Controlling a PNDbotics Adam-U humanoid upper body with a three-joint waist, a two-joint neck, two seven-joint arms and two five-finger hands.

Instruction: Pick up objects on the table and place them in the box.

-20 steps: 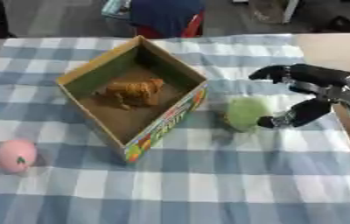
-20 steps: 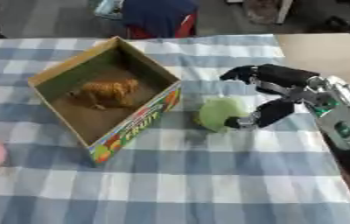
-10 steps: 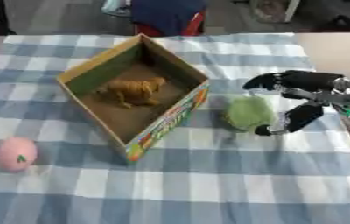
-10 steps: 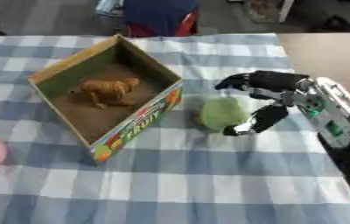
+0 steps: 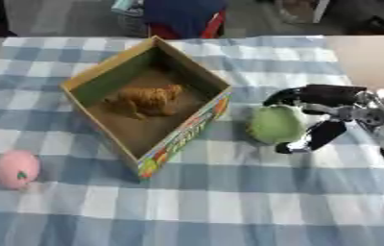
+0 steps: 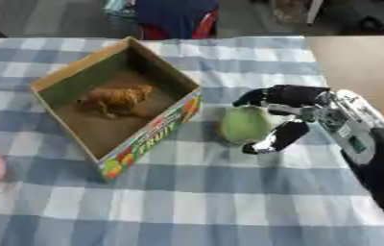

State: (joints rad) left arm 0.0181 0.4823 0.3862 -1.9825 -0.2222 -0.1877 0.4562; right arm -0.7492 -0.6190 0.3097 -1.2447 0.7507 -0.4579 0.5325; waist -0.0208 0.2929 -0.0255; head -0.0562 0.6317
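The green ball (image 5: 275,124) sits on the cloth (image 5: 229,202) just right of the box (image 5: 183,139). The right hand (image 5: 330,113) is right beside it, fingers spread wide around its right side, not closed on it yet. The box is to the left

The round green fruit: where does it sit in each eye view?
Left eye view: round green fruit right of centre, beside the open cardboard box.
Right eye view: it sits nearer centre, beside the same box.
Shared landmark: the right hand cupped around it.
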